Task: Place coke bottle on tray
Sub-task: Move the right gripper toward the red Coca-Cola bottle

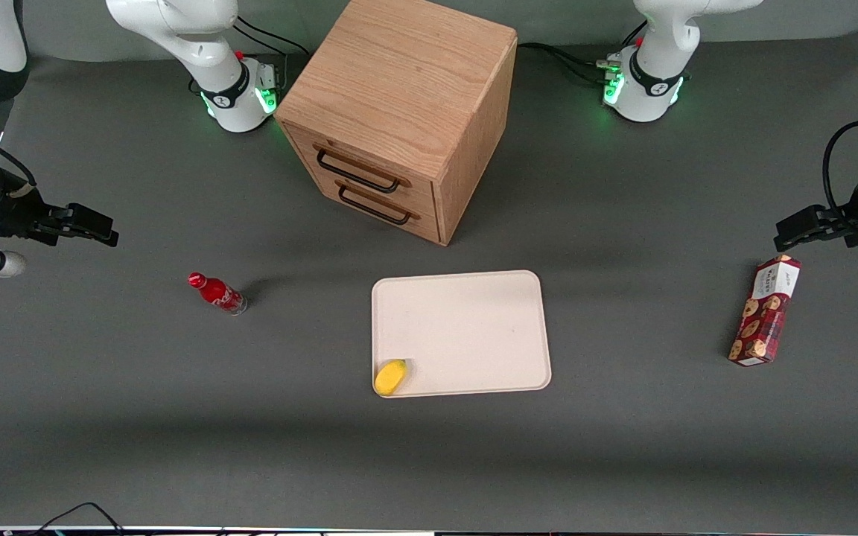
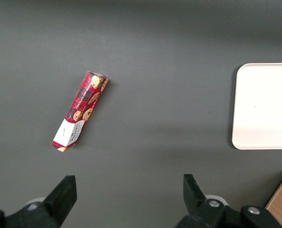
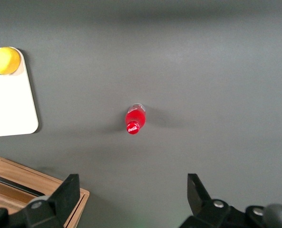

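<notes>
The coke bottle point(image 1: 217, 293) stands upright on the grey table, red cap and red label, apart from the tray; it also shows in the right wrist view point(image 3: 134, 118). The cream-beige tray point(image 1: 466, 327) lies flat in front of the wooden cabinet, nearer the front camera; one corner of it shows in the right wrist view point(image 3: 12, 109). My right gripper point(image 1: 97, 225) hangs high above the table at the working arm's end, open and empty, its fingers point(image 3: 67, 192) wide apart, well above the bottle.
A yellow lemon-like object point(image 1: 390, 377) lies on the tray's near corner. A wooden drawer cabinet point(image 1: 399, 112) with two black handles stands farther from the camera than the tray. A red-brown cookie box point(image 1: 764, 310) lies toward the parked arm's end.
</notes>
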Tool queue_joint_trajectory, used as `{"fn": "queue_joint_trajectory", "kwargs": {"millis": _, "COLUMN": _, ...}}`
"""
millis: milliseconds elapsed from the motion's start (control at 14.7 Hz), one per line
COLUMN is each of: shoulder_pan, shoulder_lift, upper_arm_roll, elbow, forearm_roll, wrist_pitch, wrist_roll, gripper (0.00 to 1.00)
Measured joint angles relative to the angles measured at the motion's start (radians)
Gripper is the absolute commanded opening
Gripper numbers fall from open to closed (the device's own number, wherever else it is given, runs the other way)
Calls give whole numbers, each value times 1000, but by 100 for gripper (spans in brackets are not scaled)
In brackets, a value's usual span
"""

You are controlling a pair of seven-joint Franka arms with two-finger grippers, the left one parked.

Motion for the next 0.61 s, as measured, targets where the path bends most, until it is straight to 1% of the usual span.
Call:
{"fn": "queue_joint_trajectory", "kwargs": {"millis": 204, "shoulder_pan": 0, "shoulder_lift": 5, "upper_arm_roll": -2, "elbow": 0, "forearm_roll": 0, "wrist_pitch": 4, "wrist_roll": 0, "gripper": 100}}
{"fn": "queue_joint_trajectory", "kwargs": {"millis": 476, "shoulder_pan": 3, "shoulder_lift": 32, "upper_arm_roll": -2, "elbow": -8, "forearm_roll": 0, "wrist_pitch": 53, "wrist_roll": 0, "gripper": 100}}
{"fn": "queue_joint_trajectory", "kwargs": {"millis": 612, "shoulder_pan": 8, "shoulder_lift": 59, "upper_arm_roll": -1, "elbow": -39, "forearm_roll": 0, "wrist_pitch": 122, "wrist_roll": 0, "gripper": 100}}
